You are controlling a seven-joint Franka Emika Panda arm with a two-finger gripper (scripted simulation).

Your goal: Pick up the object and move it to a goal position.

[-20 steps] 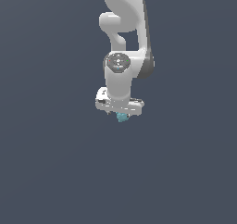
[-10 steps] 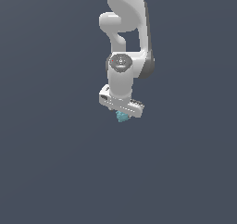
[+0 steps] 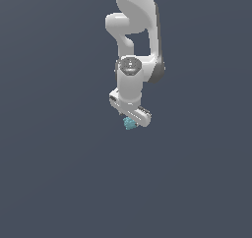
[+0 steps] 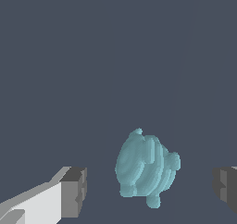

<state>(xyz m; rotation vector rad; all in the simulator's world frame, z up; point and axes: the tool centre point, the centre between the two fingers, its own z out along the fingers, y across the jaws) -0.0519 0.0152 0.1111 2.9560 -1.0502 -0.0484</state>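
Wrist view: my claw (image 4: pixel 147 190) spread, pads (image 4: pixel 74 190) clear of teal blob (image 4: pixel 146 170) between them. Blob about midway between pads; keep it centred, then pinch gently.

We found no text, label, brand, number or sign that could be read in either view.
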